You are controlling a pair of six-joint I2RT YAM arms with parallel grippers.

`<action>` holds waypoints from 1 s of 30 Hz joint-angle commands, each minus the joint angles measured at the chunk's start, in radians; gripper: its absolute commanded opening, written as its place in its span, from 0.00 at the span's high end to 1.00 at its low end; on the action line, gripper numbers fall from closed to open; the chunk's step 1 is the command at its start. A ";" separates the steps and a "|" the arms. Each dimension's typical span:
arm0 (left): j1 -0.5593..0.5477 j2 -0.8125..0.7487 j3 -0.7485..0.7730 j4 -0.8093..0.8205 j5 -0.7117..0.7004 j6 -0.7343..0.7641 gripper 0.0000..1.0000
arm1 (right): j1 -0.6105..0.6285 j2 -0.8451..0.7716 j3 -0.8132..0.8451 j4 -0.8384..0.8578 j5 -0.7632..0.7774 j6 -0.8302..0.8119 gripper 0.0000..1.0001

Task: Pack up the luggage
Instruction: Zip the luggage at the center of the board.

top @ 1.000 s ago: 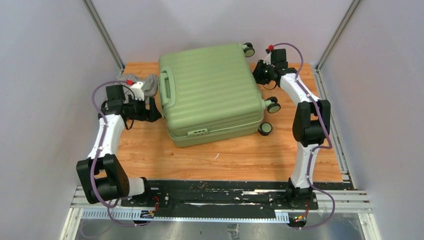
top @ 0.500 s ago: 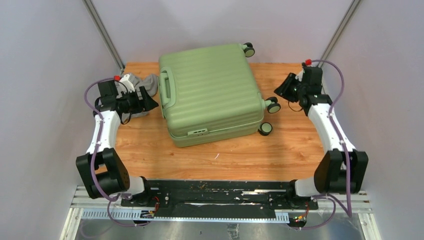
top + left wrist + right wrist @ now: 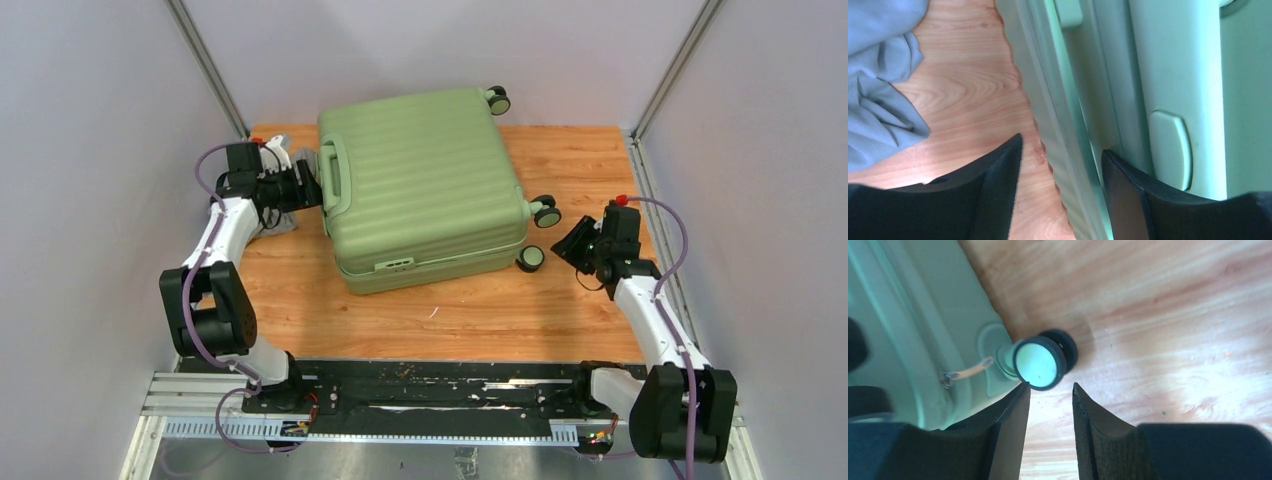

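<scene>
Where luggage (image 3: 420, 180) lies, tabletop (image 3: 450, 320) is wood (walled).

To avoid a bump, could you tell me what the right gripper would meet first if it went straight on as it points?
Most likely the wheel of the luggage: it sits just beyond the right gripper, slightly left of its open gap, though depth is unclear.

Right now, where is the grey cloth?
In the left wrist view the grey cloth lies on the table left of the luggage, near the left claw.
</scene>
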 commanded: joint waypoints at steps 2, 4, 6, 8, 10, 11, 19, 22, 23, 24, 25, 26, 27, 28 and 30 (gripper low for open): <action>-0.069 0.026 0.057 0.035 -0.088 0.010 0.55 | -0.005 0.029 -0.081 0.045 -0.055 0.043 0.60; -0.077 0.024 0.066 0.035 -0.127 0.022 0.71 | -0.005 0.046 -0.089 0.062 -0.069 0.045 0.60; -0.080 0.021 0.090 0.023 -0.143 0.026 0.84 | -0.005 0.057 -0.082 0.063 -0.077 0.039 0.60; -0.082 0.011 0.127 0.000 -0.143 0.029 0.95 | -0.005 0.058 -0.080 0.067 -0.083 0.032 0.60; -0.083 0.000 0.164 -0.016 -0.137 0.023 1.00 | -0.005 0.052 -0.088 0.088 -0.103 0.030 0.60; -0.084 -0.007 0.180 -0.023 -0.128 0.015 1.00 | -0.005 0.048 -0.098 0.104 -0.115 0.031 0.60; -0.095 -0.057 0.296 -0.059 -0.065 -0.071 1.00 | -0.011 0.064 -0.135 0.176 -0.120 0.061 0.60; -0.097 -0.066 0.335 -0.074 -0.047 -0.101 1.00 | -0.022 0.079 -0.133 0.216 -0.147 0.094 0.60; -0.096 -0.066 0.345 -0.075 -0.043 -0.107 1.00 | -0.025 0.083 -0.136 0.243 -0.169 0.109 0.60; -0.098 -0.067 0.353 -0.077 -0.043 -0.111 1.00 | -0.028 0.089 -0.140 0.275 -0.194 0.121 0.60; -0.099 -0.067 0.360 -0.077 -0.045 -0.115 1.00 | -0.028 0.094 -0.142 0.297 -0.214 0.123 0.60; -0.099 -0.067 0.365 -0.076 -0.046 -0.117 1.00 | -0.028 0.097 -0.145 0.320 -0.235 0.118 0.60; -0.101 -0.064 0.369 -0.077 -0.047 -0.120 1.00 | -0.028 0.099 -0.154 0.358 -0.248 0.112 0.60; -0.103 -0.061 0.371 -0.077 -0.047 -0.121 1.00 | -0.028 0.103 -0.164 0.393 -0.272 0.107 0.60; -0.109 -0.055 0.368 -0.076 -0.051 -0.124 1.00 | -0.030 0.129 -0.174 0.442 -0.305 0.113 0.59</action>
